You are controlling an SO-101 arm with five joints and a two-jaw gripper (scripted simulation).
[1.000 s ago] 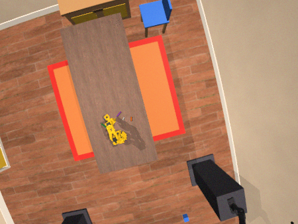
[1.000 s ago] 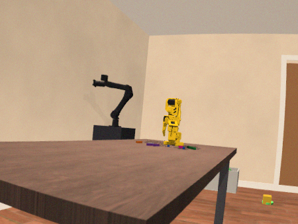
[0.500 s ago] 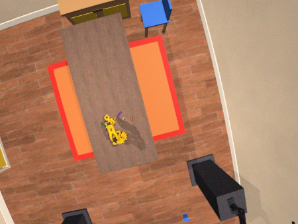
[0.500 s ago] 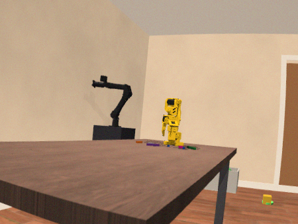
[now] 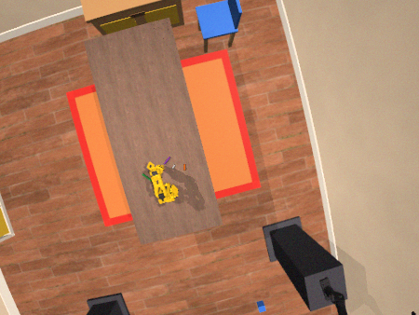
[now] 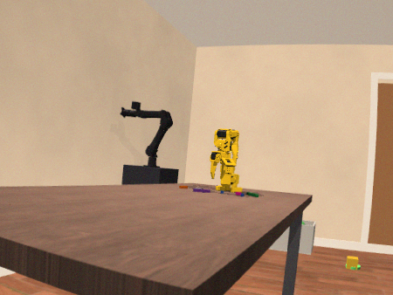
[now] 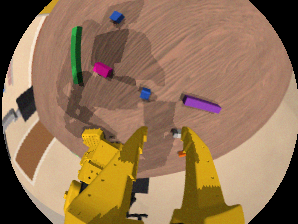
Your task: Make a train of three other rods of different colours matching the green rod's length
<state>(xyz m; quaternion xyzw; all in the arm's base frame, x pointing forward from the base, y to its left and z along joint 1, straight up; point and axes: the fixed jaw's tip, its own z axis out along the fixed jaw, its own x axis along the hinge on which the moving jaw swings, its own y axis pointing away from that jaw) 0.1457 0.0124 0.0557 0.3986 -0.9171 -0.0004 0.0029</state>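
Yellow plastic tool (image 5: 151,166) (image 6: 212,176) (image 7: 165,130) above brown wooden tabletop (image 5: 140,93) (image 6: 153,227) (image 7: 225,50), fingers apart, nothing between. Small grey rod (image 5: 173,166) (image 7: 176,134) lies between purple rod (image 5: 168,160) (image 6: 201,190) (image 7: 201,104) and orange rod (image 5: 184,167) (image 6: 183,187) (image 7: 181,154); low, skewed approach might knock it askew. Orange sits nearer long edge; more room beyond purple, away from arm's base.

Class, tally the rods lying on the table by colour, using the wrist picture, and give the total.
Blue rods: 2
Magenta rod: 1
Green rod: 1
Purple rod: 1
Grey rod: 1
Orange rod: 1
Total: 7
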